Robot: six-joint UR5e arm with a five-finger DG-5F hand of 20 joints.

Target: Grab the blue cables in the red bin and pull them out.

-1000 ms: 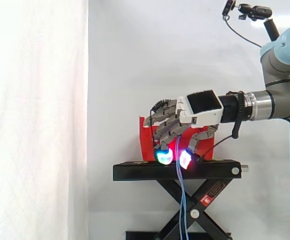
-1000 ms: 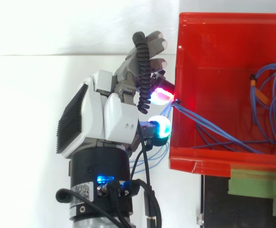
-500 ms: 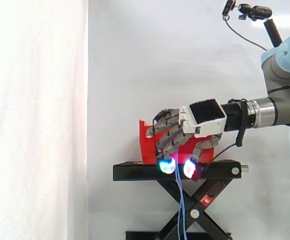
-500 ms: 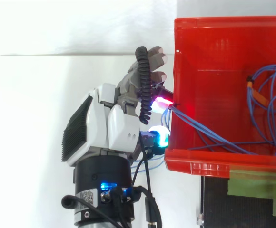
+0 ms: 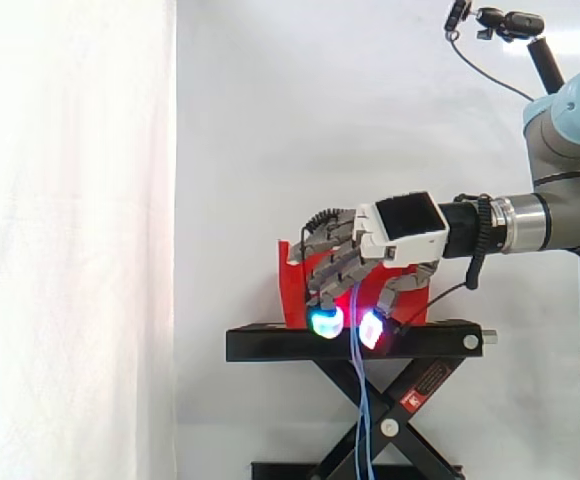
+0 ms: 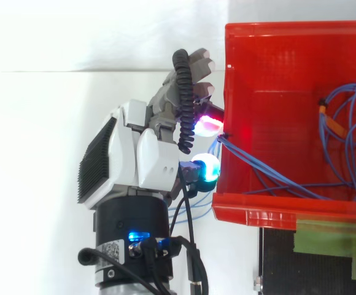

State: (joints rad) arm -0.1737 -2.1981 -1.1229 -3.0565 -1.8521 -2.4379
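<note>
Blue cables [image 6: 267,167] inside red bin [image 6: 276,74]

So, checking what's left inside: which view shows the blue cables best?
The top view: the thin blue cables loop inside the red plastic bin and run to the hand's fingers at its wall. The side view shows strands hanging from the hand past the black stand.

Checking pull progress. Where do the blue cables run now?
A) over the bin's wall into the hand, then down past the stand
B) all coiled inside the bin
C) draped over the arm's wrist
A: the blue cables cross the red bin wall into the hand and hang past the black stand.
</note>
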